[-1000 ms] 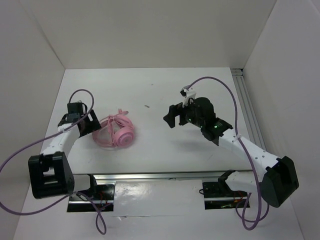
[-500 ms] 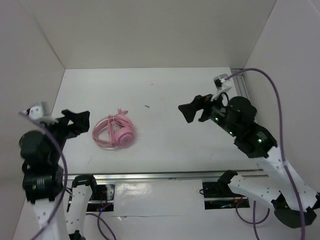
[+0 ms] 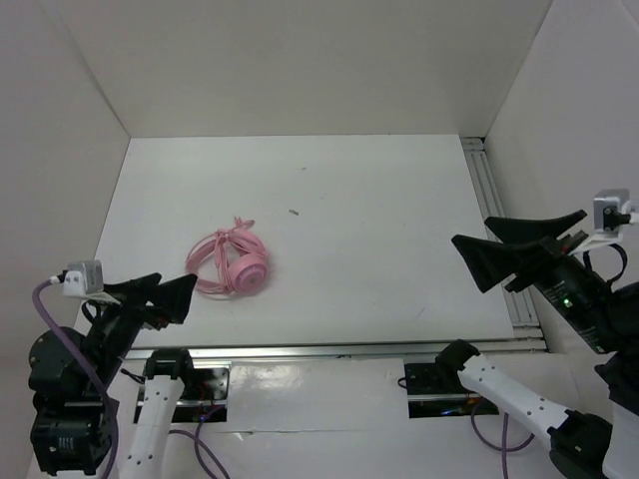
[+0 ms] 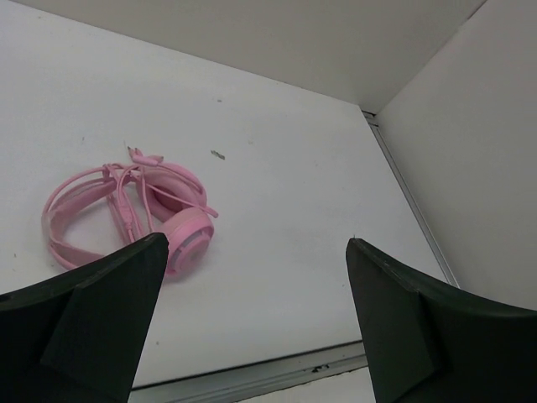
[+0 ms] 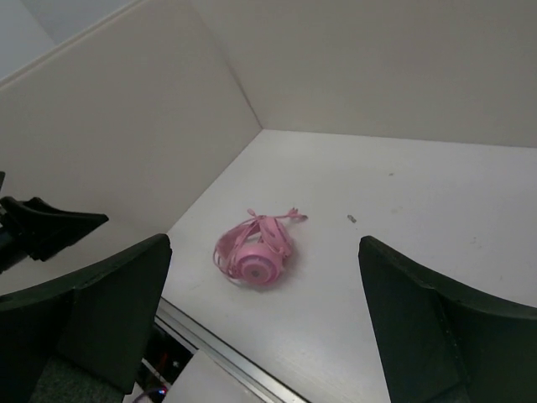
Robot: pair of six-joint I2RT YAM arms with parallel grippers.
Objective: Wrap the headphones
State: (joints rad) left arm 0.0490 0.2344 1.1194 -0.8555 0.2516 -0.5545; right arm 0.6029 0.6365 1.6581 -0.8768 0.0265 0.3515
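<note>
The pink headphones (image 3: 230, 264) lie on the white table left of centre, folded together with their thin cable bundled around the band and a cable end sticking out at the back. Nothing touches them. My left gripper (image 3: 173, 286) hangs open over the table's near left edge, a short way in front of the headphones (image 4: 126, 214). Its view shows them past the left finger, with bare table between the fingertips of that left gripper (image 4: 255, 243). My right gripper (image 3: 471, 232) is raised at the right edge, open and empty. From the right gripper (image 5: 263, 245) the headphones (image 5: 256, 252) appear far off.
A small dark speck (image 3: 294, 212) lies on the table behind the headphones. A metal rail (image 3: 491, 210) runs along the right edge and another (image 3: 329, 349) along the front. White walls close in the left, back and right sides.
Both arms have pulled back from the middle of the table towards its near edge and risen. The left gripper, which was beside the headphones, has left them; they lie unmoved.
</note>
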